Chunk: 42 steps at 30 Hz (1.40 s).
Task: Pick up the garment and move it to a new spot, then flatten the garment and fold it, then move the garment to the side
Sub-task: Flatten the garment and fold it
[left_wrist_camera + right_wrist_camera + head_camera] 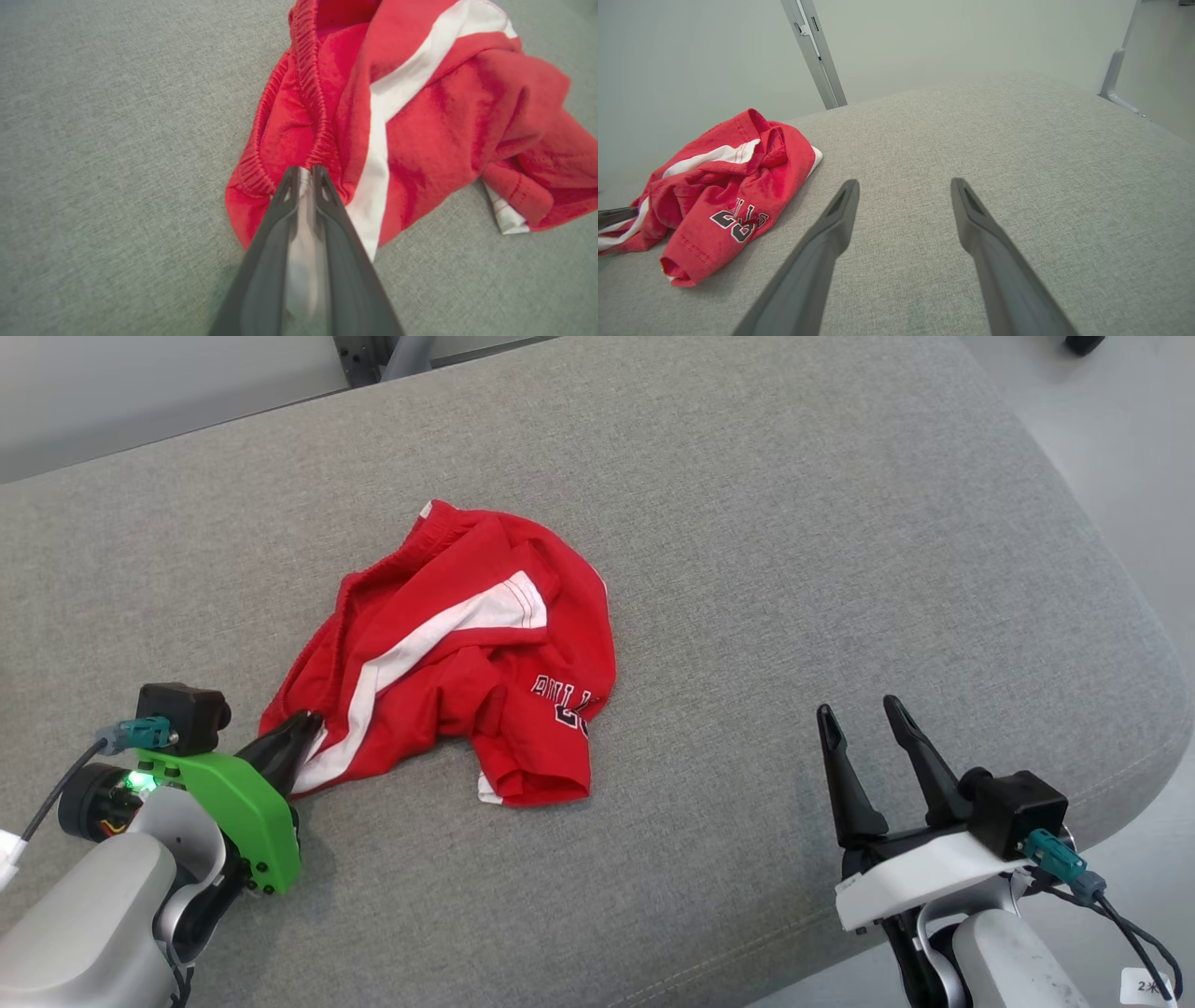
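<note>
1. Where the crumpled red garment point(467, 653) lies left of centre on the grey cushion point(794, 523), the left gripper point(306, 721) pinches its near edge.
2. Well apart from it, the right gripper point(861, 711) hovers, fingers spread.

Hard to see
The garment point(448, 644) folds over its dark letters point(564, 702), so I can't read them; my left wrist view cuts its top off.

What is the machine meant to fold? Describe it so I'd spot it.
On the wide grey cushioned surface, left of its middle, lies a crumpled heap. That is the garment: bright red with a white stripe and dark lettering, its edge pinched by the left gripper.
</note>
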{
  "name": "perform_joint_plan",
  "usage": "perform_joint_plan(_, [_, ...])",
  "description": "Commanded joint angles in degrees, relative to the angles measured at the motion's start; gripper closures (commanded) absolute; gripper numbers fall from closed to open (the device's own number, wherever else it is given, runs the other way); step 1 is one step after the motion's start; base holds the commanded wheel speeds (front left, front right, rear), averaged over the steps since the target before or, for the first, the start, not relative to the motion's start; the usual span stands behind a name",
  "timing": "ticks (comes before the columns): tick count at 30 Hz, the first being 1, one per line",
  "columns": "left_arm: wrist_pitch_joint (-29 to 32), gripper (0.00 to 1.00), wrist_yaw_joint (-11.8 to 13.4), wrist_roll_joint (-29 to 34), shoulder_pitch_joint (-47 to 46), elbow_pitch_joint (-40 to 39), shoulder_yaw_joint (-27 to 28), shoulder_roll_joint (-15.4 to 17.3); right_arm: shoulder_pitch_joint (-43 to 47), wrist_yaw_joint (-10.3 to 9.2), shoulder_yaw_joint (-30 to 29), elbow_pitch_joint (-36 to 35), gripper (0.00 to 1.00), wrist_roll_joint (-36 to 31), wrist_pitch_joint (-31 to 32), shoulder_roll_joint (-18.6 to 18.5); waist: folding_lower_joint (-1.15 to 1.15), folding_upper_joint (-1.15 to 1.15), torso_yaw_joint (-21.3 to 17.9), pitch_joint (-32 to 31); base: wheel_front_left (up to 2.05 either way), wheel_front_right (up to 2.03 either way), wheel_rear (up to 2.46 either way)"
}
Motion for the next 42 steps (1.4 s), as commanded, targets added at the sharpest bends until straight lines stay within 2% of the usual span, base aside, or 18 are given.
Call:
perform_joint_plan(1, [-0.57,0.91,-0.09,-0.75,-1.13,0.75,-1.09,0.77,-0.42,-0.04,-0.07,0.12,0.0,-0.03,-0.18,-0.04,0.0,0.28,-0.22,0.0,0.0,0.0,0.0])
perform_joint_plan(3, [-1.1,1.0,-0.1,-1.36,-1.42,1.22,-1.95,0.97,-0.25,-0.04,-0.1,0.17,0.0,0.14,-0.18,-0.04,0.0,0.28,-0.34,-0.04,0.0,0.0,0.0])
perform_joint_plan(13, [-4.13,1.0,-0.1,-5.43,-2.7,1.72,-4.55,1.24,0.55,-0.04,-0.46,0.31,0.0,0.17,-0.18,-0.04,0.0,0.28,-0.25,-0.61,0.0,0.0,0.0])
perform_joint_plan(19, [-7.39,1.0,-0.1,-13.52,-3.47,-1.77,-1.46,-0.34,0.79,-0.04,-0.86,0.09,0.0,-0.03,-0.18,-0.04,0.0,0.28,0.5,-1.0,0.0,0.0,0.0])
perform_joint_plan(26, [-11.26,1.0,0.01,-25.7,-2.45,-9.78,5.83,-2.88,1.39,-0.04,-1.1,0.16,0.0,-0.29,-0.18,-0.03,0.0,0.28,1.89,-1.88,0.0,0.0,0.0])
perform_joint_plan(29, [-12.76,1.0,2.43,-27.52,-2.15,-14.13,8.28,-4.13,1.69,-0.04,-1.31,0.28,0.0,-0.52,-0.18,-0.04,0.0,0.28,2.72,-2.43,0.0,0.0,0.0])
perform_joint_plan(33, [-13.97,1.0,7.87,-28.05,-1.69,-22.52,10.36,-5.27,2.03,-0.04,-1.4,0.35,0.0,-0.59,-0.18,-0.04,0.0,0.28,3.82,-3.11,0.0,0.0,0.0])
perform_joint_plan(39, [-14.26,1.0,15.61,-24.08,-3.12,-34.97,9.78,-5.37,1.94,-0.04,-1.31,0.51,0.0,-0.09,-0.18,-0.05,0.0,0.28,4.83,-3.89,0.0,0.0,0.0])
perform_joint_plan(42, [-13.57,1.0,18.34,-23.15,-4.91,-38.89,8.83,-6.76,1.56,-0.04,-0.97,0.53,0.0,0.24,-0.18,-0.05,0.0,0.28,4.82,-4.08,0.0,0.0,0.0])
